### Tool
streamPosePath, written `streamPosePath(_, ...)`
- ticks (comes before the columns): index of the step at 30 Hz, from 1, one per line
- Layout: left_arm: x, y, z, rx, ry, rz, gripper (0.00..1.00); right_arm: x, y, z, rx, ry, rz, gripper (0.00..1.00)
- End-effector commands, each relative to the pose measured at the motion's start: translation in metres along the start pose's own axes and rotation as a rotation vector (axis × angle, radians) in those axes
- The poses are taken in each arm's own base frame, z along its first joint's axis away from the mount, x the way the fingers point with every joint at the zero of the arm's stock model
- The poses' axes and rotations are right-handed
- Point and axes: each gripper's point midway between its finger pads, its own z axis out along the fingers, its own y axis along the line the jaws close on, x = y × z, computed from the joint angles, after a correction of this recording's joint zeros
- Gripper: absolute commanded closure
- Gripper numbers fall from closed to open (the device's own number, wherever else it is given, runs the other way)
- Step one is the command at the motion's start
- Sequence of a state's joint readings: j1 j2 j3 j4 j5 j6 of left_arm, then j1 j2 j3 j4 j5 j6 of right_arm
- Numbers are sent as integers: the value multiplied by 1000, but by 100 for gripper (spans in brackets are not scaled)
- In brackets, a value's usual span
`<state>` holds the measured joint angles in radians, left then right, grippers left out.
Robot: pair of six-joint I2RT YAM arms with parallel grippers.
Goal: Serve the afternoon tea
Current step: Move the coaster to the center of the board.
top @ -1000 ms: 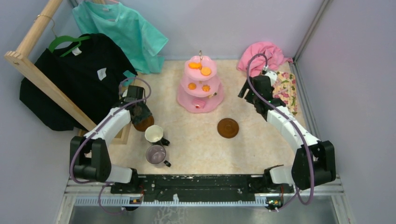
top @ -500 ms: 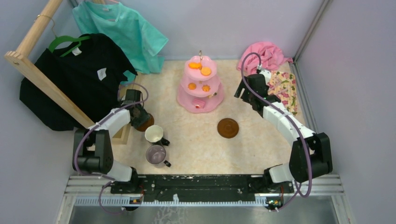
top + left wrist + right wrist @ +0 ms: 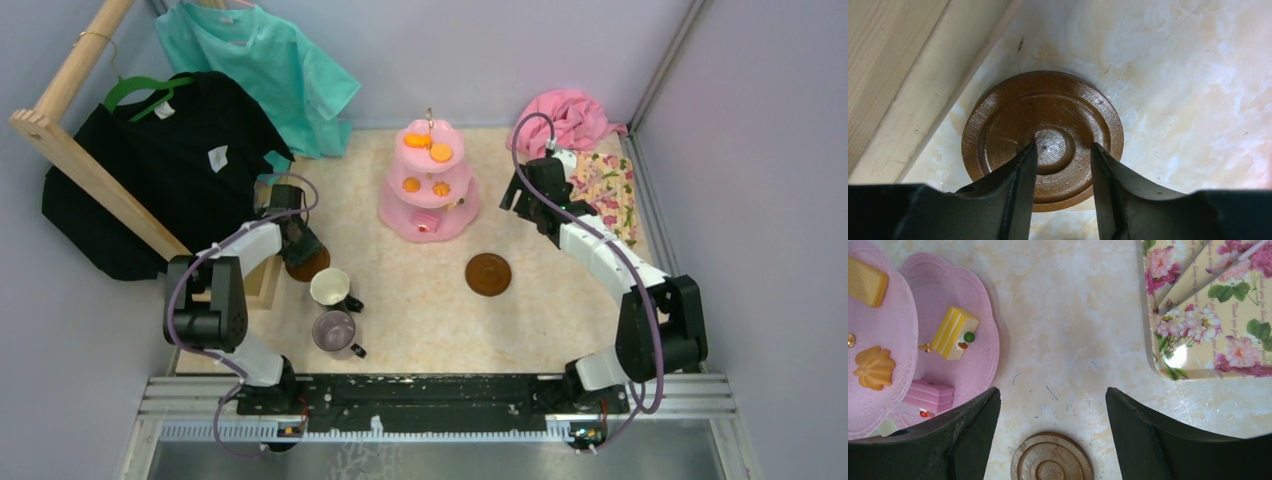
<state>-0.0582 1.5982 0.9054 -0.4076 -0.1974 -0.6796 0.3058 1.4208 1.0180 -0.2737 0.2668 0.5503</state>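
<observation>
The pink three-tier cake stand (image 3: pixel 400 215) with a gold loop stands at the back centre and carries orange, yellow and pink snacks. One brown saucer (image 3: pixel 312 266) lies at the left beside the wooden rack foot. My left gripper (image 3: pixel 298 243) hovers right over it, half open. In the left wrist view the fingertips straddle the centre of this saucer (image 3: pixel 1058 105), and nothing sits between the jaws of the left gripper (image 3: pixel 1063 147). A second saucer (image 3: pixel 488 274) lies centre right. My right gripper (image 3: pixel 518 198) hangs wide open and empty between stand and mat. A white mug (image 3: pixel 329 287) and a grey-purple mug (image 3: pixel 334 330) stand near the front left.
A wooden clothes rack (image 3: pixel 90 180) with a black shirt (image 3: pixel 170 150) and a teal shirt (image 3: pixel 260 60) fills the left side. Its wooden foot (image 3: pixel 908 75) runs close beside the left saucer. A pink cloth (image 3: pixel 565 115) and a floral mat (image 3: pixel 612 190) lie at the back right.
The left jaws have narrowed somewhat over the saucer and the left arm has folded in. The right gripper has shifted a little left and back.
</observation>
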Motion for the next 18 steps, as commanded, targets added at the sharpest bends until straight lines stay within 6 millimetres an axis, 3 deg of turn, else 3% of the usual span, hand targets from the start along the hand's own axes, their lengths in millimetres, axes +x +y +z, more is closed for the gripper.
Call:
streamPosePath(1,-2,-1,4,6,15,5,54,-31,22,-4,-50,-78,6,23)
streamPosePath(6,1,5,2,-18,23,12,62,-34,26,-2,-56,-79,6,23)
streamPosePath(18,23,30,-7,-82,77,36,62,-30,29,1,-68,-68,4,23)
